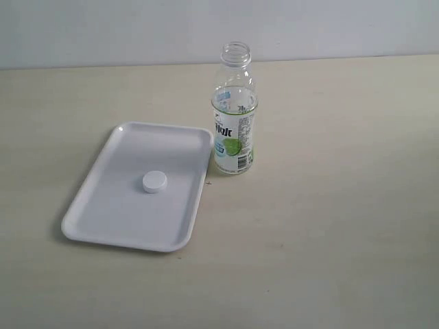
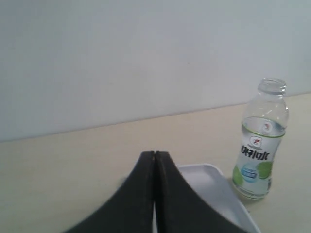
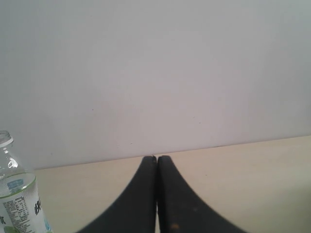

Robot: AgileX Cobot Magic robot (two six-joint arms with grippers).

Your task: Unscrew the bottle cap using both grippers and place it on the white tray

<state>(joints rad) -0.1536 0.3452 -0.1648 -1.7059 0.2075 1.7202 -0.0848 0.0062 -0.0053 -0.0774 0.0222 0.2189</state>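
A pale beige table top point(image 1: 343, 240) filled most of the exterior view. It was smooth and matte, with a few faint smudges and a tiny dark speck near its middle. Along its far edge rose a plain wall point(image 1: 103, 27) of light grey-white, and the two met in a straight, slightly darker line. Both wrist views showed the same wall across their upper parts, with a strip of the beige surface below. The light was soft and even, and shadows on the table were faint and blurred at the edges.
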